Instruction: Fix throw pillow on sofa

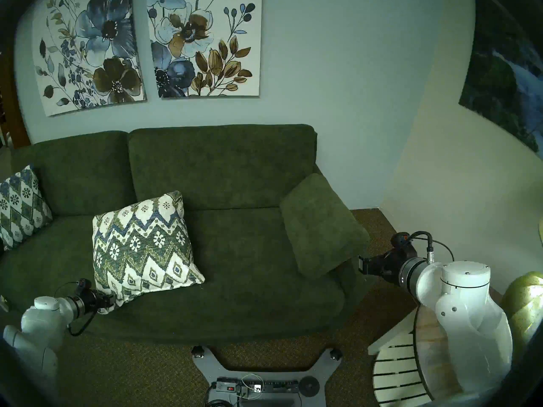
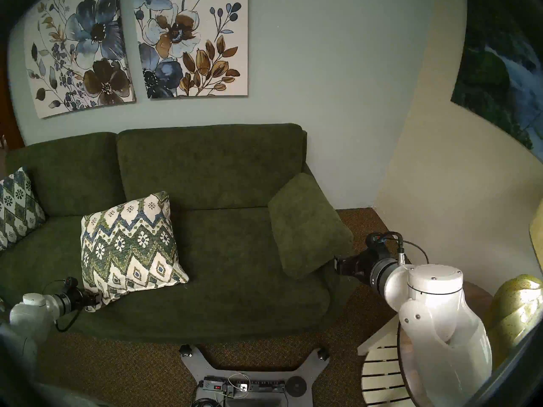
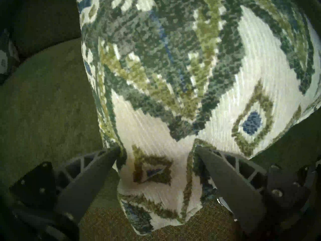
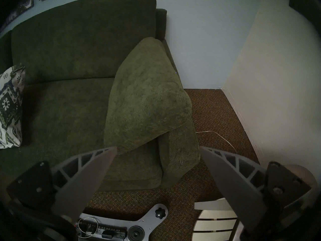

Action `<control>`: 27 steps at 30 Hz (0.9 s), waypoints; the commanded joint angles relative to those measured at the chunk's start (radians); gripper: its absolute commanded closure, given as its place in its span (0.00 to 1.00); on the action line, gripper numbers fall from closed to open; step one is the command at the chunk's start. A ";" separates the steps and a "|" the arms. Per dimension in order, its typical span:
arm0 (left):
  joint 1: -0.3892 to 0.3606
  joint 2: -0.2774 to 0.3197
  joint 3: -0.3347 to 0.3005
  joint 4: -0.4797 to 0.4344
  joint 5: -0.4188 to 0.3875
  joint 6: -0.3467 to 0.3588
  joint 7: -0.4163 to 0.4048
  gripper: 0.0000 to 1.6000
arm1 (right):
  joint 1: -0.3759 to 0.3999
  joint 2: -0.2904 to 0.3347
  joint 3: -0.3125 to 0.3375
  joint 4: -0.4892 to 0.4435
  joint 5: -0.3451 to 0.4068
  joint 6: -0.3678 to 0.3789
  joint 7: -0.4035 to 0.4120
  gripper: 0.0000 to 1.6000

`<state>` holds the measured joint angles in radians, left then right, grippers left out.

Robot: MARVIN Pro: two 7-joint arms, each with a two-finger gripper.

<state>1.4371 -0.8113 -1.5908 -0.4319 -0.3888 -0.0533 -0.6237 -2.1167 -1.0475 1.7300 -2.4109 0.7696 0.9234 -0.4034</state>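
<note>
The throw pillow [image 1: 141,245], cream with olive and blue zigzags, stands tilted on the left half of the dark green sofa [image 1: 235,250]. Its upper corner leans on the back cushions. Its lower left corner hangs past the seat's front edge. My left gripper [image 1: 110,302] is shut on that corner. In the left wrist view the corner fabric [image 3: 156,174] is bunched between the two fingers [image 3: 97,167]. My right gripper [image 1: 361,265] is open and empty, beside the sofa's right arm, just below the plain green cushion [image 1: 320,227].
A bluer diamond-patterned pillow [image 1: 17,203] leans in the sofa's far left corner. The plain green cushion lies over the right armrest. A white slatted piece [image 1: 393,377], a round wooden top [image 1: 426,353] and a yellow-green object [image 1: 526,300] stand at the right. My base [image 1: 264,377] is on the carpet in front.
</note>
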 commanded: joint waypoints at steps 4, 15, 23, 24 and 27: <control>-0.104 -0.045 0.017 0.066 0.007 -0.002 0.009 0.58 | 0.002 0.001 0.000 -0.008 0.000 -0.001 0.001 0.00; -0.118 -0.025 0.013 0.084 -0.020 -0.089 -0.087 1.00 | 0.001 0.001 0.000 -0.009 0.000 0.000 0.001 0.00; -0.128 0.014 -0.029 -0.045 -0.083 -0.158 -0.221 1.00 | 0.002 0.000 0.000 -0.007 0.000 -0.001 0.001 0.00; -0.135 0.016 -0.032 -0.059 -0.087 -0.165 -0.239 1.00 | 0.002 0.000 0.000 -0.006 0.000 -0.001 0.001 0.00; -0.160 0.020 -0.038 -0.070 -0.095 -0.181 -0.258 1.00 | 0.002 0.000 0.000 -0.005 0.000 -0.001 0.001 0.00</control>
<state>1.3406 -0.8004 -1.6091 -0.4084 -0.4427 -0.1801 -0.7878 -2.1167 -1.0475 1.7300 -2.4107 0.7696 0.9232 -0.4034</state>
